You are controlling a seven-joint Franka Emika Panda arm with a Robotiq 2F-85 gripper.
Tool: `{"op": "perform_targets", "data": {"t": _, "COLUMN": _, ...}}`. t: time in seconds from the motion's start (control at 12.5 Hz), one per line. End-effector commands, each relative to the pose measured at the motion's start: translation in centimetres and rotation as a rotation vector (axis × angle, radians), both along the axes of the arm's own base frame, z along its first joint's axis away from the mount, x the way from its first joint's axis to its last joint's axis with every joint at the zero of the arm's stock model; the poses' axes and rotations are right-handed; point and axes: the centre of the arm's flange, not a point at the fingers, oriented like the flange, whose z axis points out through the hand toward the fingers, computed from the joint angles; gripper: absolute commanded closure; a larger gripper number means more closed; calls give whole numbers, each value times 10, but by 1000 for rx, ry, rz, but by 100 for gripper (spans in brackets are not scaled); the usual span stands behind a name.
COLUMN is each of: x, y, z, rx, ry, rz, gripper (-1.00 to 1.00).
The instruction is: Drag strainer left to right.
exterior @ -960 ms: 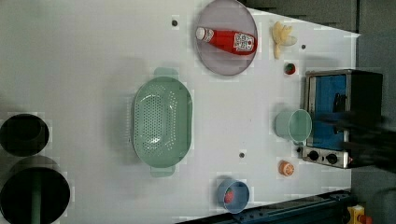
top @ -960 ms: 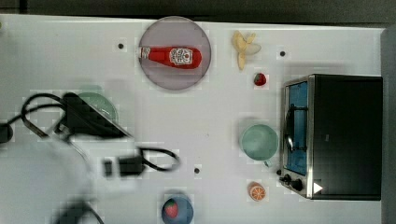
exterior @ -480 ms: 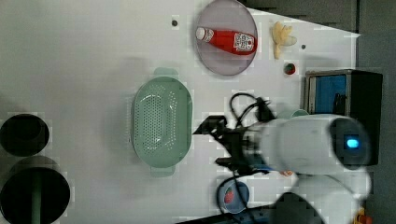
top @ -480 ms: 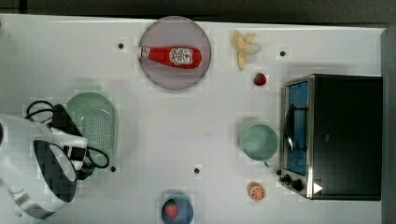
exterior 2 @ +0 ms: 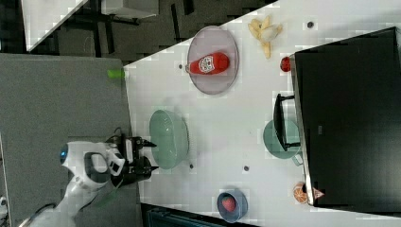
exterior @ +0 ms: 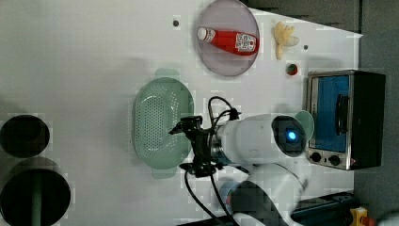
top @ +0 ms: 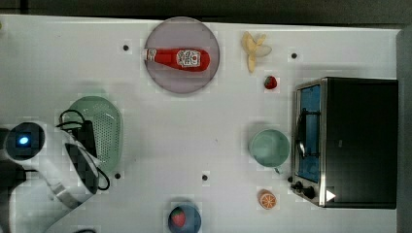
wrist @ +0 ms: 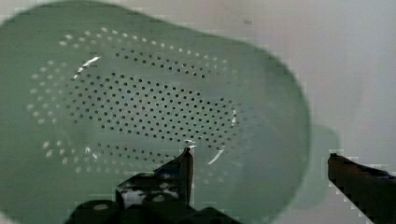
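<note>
The white bench (top: 204, 141) holds a black toaster oven (top: 357, 141) at the top view's right, and the robot arm (exterior: 256, 141) leans in over the mint-green strainer (exterior: 157, 125), which sits at the top view's left side of the bench. A round grey plate (top: 182, 77) with a red ketchup bottle (top: 177, 57) lies near the far edge, and a small teal cup (top: 268, 148) stands just beside the oven. The tool (wrist: 259, 163) hangs over the strainer with its fingers (wrist: 184, 170) wide apart, one over the holey bottom and one past the rim
</note>
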Motion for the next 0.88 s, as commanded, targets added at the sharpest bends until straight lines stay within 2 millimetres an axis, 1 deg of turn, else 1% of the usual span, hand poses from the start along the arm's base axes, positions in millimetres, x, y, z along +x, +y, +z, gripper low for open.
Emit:
{"op": "perform_targets", "data": {"t": 0.08, "x": 24, "y": -21, "z": -27, "rx": 19, "ry": -63, "rz": -150, "gripper": -100}}
{"op": "perform_targets", "data": {"t": 0.24, "x": 23, "y": -24, "z": -50, "rx": 36, "ry": -72, "rz": -149, "gripper": -100}}
{"op": "perform_targets", "data": {"t": 0.48, "x": 27, "y": -36, "z": -78, "rx": 13, "ry": -78, "rz": -137, "gripper": -100}}
{"op": "perform_targets", "data": {"t": 0.56, "x": 32, "y": -42, "z": -82, "rx": 10, "ry": -100, "rz": -141, "gripper": -100}}
{"op": "perform_targets", "data": {"t": 0.72, "x": 34, "y": -52, "z": -91, "rx": -13, "ry": -94, "rz": -155, "gripper": -100}}
{"op": "perform_targets", "data": {"t": 0.88, "x": 35, "y": -62, "z": -95, "rx": -27, "ry": -89, "rz": -167, "gripper": -100}}
